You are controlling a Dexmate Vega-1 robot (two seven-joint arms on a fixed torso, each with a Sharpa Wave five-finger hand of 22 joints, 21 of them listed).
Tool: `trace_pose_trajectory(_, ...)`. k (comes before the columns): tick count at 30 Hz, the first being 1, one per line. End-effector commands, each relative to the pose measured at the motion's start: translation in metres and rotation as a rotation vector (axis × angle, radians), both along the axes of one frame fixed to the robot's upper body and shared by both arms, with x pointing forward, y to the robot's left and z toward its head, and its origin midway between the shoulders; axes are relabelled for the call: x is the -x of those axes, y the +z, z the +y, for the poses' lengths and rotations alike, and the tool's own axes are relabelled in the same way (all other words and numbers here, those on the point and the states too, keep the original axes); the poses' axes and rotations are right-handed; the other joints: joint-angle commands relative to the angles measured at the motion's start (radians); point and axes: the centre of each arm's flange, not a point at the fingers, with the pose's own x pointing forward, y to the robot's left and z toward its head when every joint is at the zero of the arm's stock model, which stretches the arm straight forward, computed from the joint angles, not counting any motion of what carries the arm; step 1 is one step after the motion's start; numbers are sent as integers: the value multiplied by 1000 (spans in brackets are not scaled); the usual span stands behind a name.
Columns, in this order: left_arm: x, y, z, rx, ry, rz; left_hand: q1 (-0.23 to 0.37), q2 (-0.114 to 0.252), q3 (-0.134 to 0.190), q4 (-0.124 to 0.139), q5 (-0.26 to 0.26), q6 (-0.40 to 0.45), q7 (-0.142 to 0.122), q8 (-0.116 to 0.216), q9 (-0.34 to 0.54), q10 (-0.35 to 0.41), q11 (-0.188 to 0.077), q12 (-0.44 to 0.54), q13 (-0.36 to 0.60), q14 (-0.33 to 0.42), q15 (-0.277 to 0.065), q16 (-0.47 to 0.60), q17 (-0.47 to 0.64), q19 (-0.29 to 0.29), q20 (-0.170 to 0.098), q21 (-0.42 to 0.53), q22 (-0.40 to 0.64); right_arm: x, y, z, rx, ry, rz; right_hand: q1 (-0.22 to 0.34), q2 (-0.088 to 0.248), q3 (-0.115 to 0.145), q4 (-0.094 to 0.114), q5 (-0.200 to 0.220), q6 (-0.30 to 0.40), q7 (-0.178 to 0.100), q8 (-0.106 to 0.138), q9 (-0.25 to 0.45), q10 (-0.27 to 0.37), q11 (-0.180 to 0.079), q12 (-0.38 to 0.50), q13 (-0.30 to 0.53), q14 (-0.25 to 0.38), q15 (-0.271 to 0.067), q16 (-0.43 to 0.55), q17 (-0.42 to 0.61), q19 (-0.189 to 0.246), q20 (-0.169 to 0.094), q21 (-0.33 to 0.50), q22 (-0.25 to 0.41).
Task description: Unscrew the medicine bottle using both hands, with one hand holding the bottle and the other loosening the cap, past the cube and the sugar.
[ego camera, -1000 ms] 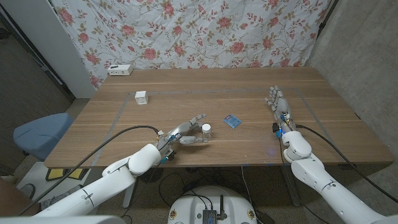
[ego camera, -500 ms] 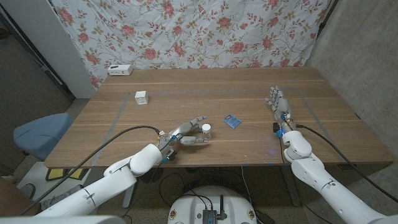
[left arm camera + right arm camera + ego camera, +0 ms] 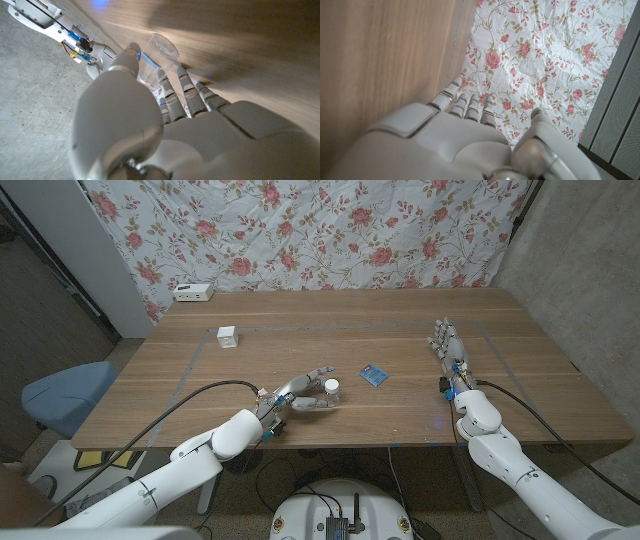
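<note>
Reaching: the left hand (image 3: 297, 395) lies low on the wooden counter (image 3: 300, 350), fingers (image 3: 176, 95) spread around the medicine bottle (image 3: 331, 389) without yet closing on it.
Bottle: small, clear, white-capped, standing upright near the counter's front middle; in the left wrist view it (image 3: 155, 57) sits between the thumb and the other fingers, seemingly touching or just beside them.
Right hand: the right hand (image 3: 449, 350) waits well apart on the counter's right side, fingers straight and slightly apart, holding nothing.
Bystanders: the sugar packet (image 3: 373, 374) lies just beyond the bottle toward the right; the white cube (image 3: 228, 336) stands far back on the left.
Tip risk: the bottle looks light; a finger closing unevenly could likely knock it over or push it toward the sugar packet.
Slip risk: a loose hold would probably let the bottle spin with the cap once the other hand twists.
Crossing risk: the right hand must travel far inward and could brush the sugar packet on the way.
</note>
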Motion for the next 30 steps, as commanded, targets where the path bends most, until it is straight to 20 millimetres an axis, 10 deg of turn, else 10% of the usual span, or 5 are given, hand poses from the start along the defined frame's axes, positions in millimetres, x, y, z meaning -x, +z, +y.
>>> trace_pose_trajectory(1,-2,2,-3,3,2,-6,24,4,-8,2,-5,28,7,3,1,32,2,9,3,29,-170,7,2,19,-118,4,0,1,1,-4,-9,-6,0,-4,-1,0,-7,10,6,-2,0,1,8,1,4,3,9,-9,5,1,10,-26,3,2)
trace_pose_trajectory(30,3,7,1,15,41,-26,57,21,-37,10,-30,120,107,0,1,137,8,1,4,144,-172,12,4,63,-158,0,0,1,0,-4,-10,-13,2,-7,0,-1,-7,11,7,-2,0,1,9,1,4,3,10,-9,5,2,11,-27,2,2)
